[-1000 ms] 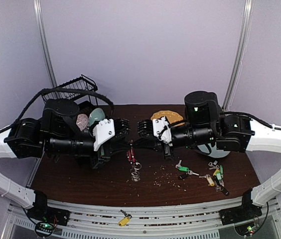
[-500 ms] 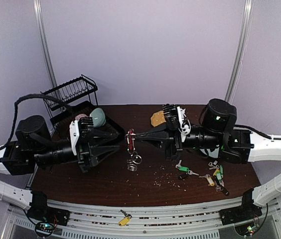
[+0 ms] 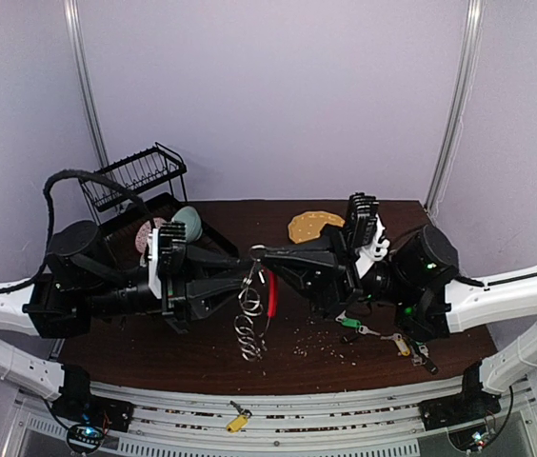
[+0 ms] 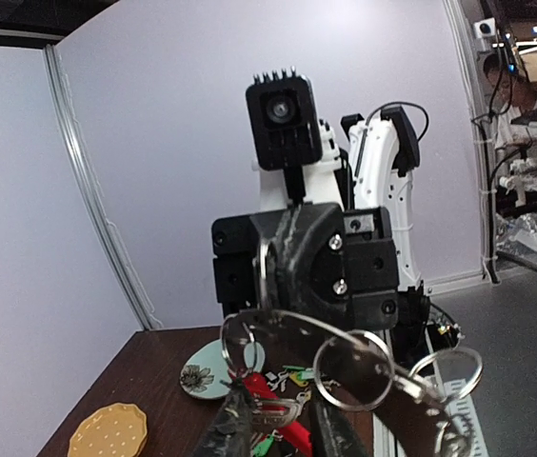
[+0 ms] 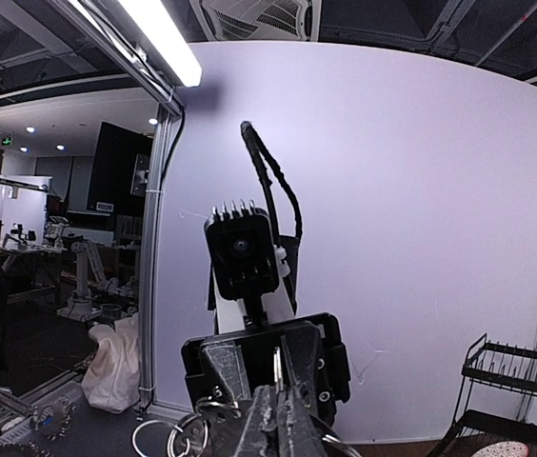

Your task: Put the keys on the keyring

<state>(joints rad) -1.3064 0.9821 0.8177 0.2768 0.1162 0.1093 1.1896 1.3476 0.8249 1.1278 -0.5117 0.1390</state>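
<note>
Right gripper (image 3: 261, 253) — tight on keyring (image 3: 270, 291)

We see the left pincer (image 3: 242, 284) open and the right pincer (image 3: 257, 253) closed on the keyring (image 3: 269, 291), which hangs above the tabletop (image 3: 154, 347) with its silver loops dangling. The keys (image 3: 409, 338) lie scattered on the tabletop near the right arm (image 3: 497, 295), and we spot a yellow-tagged key (image 3: 238, 420) on the front rail (image 3: 345, 433).

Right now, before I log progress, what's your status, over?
Left gripper: jaws open; right gripper: jaws shut on the keyring, held up between them, loops dangling. Keys lie loose on the table, robot's right. Nothing blocking.
</note>
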